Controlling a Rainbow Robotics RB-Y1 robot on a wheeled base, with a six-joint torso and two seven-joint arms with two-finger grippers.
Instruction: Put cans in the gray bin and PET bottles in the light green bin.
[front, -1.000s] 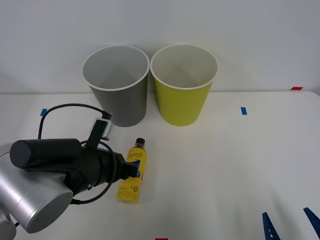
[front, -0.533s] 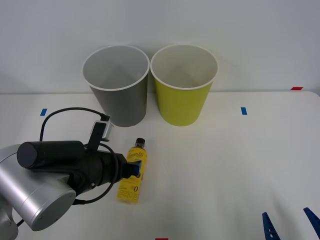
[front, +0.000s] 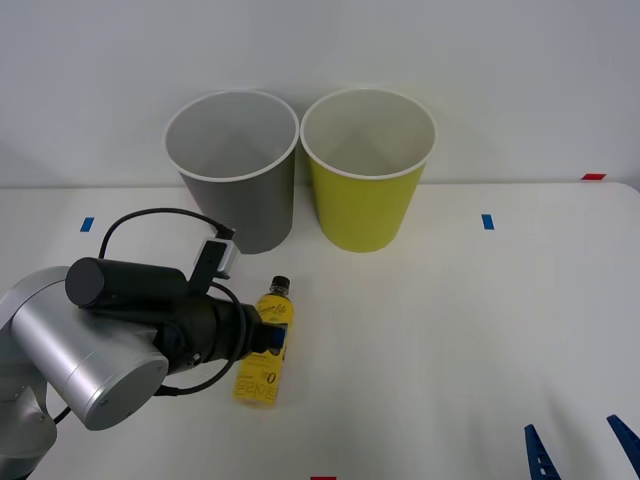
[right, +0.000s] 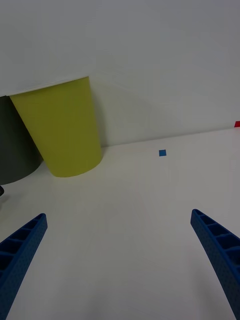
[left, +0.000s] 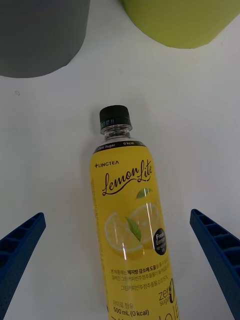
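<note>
left gripper (left: 119, 260) wide open, holds nothing, straddles PET bottle (left: 132, 225) | bottle lies on table, cap toward gray bin (front: 235, 170), probably slightly skewed | right gripper (right: 120, 262) open, far

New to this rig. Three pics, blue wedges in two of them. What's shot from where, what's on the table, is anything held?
It is a two-armed robot at a white table. The front view comes from a camera above the arms, looking down. The other two come from cameras on each wrist; the blue ribbed wedges at their bottom corners are that arm's own jaws, standing wide open.

On the table: a gray bin and a light green bin side by side at the back, both upright, and a Lemon Lite PET bottle lying on its side, black cap toward the bins.

The left gripper hovers over the bottle with one jaw on each side, not touching it. The right gripper waits at the near right of the table. Nothing is held.
</note>
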